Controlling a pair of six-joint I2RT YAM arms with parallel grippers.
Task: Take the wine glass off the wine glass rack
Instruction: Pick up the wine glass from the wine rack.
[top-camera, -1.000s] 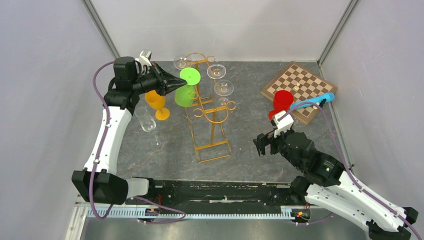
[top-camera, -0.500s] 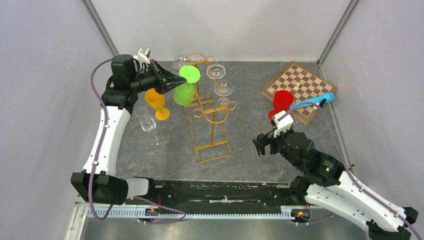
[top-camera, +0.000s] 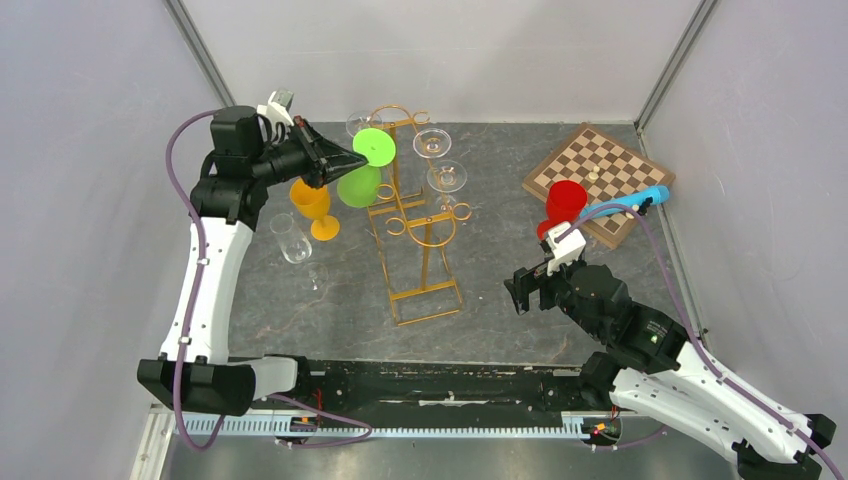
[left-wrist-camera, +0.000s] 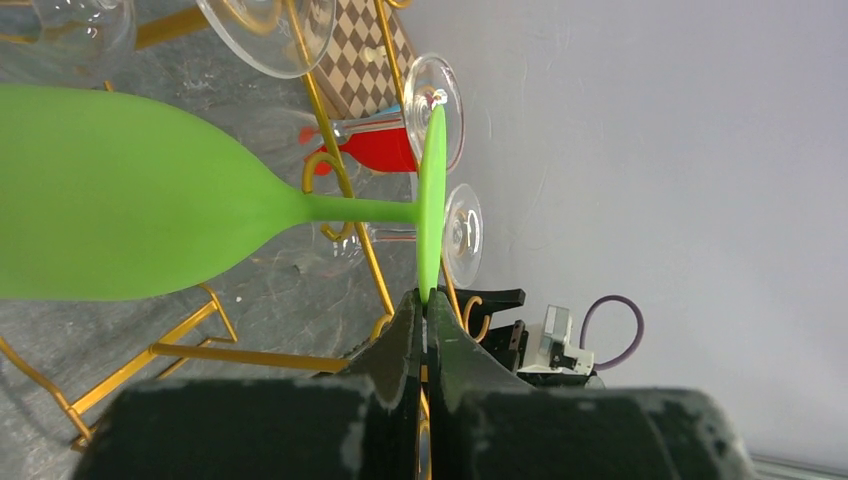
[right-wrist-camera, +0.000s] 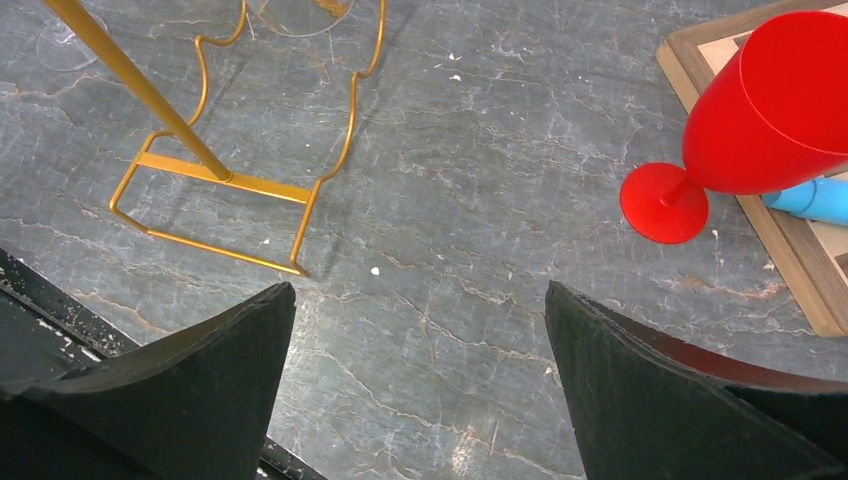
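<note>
Plainly the green wine glass (top-camera: 357, 187) hangs upside down in the air at the far left of the bench (top-camera: 500, 250), with its bowl down towards the bench and its flat round foot up. Its foot sits just beside the left top rail of the gold wine glass rack (top-camera: 425, 291). In the left wrist view a curl of gold wire crosses the stem, and I cannot tell whether the stem is free of that loop. The left hand (left-wrist-camera: 424, 305) reaches in from the left and is pinched tight on the thin rim of the foot, so the glass hangs from its fingertips with the stem and bowl stretching away from it. Several clear glasses (top-camera: 447, 176) hang upside down from the rack's other hooks, behind and to the right of the green one. An orange glass (top-camera: 315, 205) stands upright on the bench just under the left hand, with a clear tumbler (top-camera: 290, 238) near it on the near side. Well apart, on the right, the right hand (right-wrist-camera: 420, 310) hovers above bare bench with its fingers spread wide and nothing between them. Beyond it a red glass (top-camera: 565, 200) stands at the edge of a chessboard (top-camera: 610, 165), beside a blue object (top-camera: 630, 203)
</note>
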